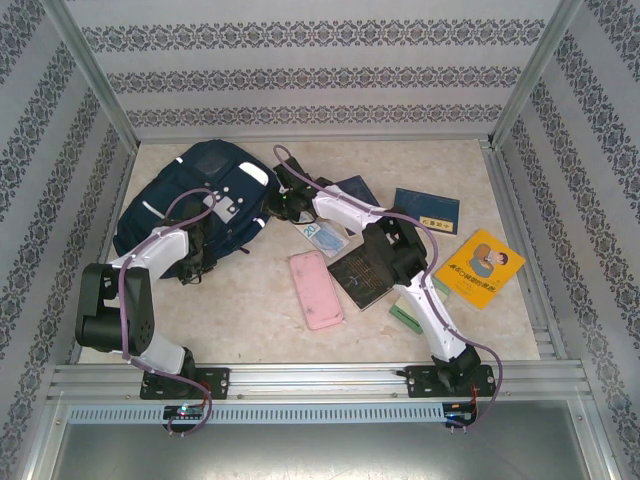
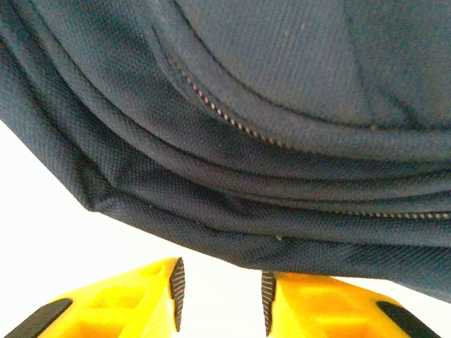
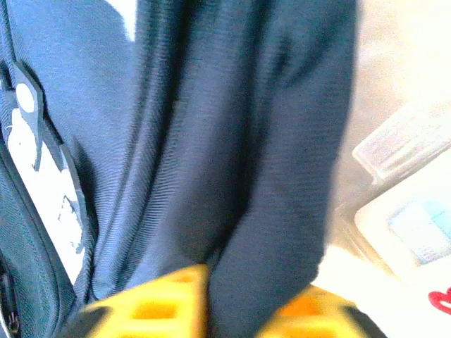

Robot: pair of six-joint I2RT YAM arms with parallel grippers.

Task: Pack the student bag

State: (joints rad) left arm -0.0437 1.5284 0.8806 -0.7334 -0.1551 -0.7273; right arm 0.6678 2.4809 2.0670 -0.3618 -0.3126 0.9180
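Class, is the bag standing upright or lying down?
Lying down: the bag spreads flat on the table, its white-striped front facing the overhead camera.

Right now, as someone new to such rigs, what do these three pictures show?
A left arm and a right arm are bolted at the near edge of the table. One picture looks down from above; the other two come from cameras on each wrist, yellow fingers showing. On it lie the student bag, a pink pencil case, a yellow book and a dark blue book. The right gripper pinches a fold of the bag's fabric; the left gripper sits open at the bag's edge.
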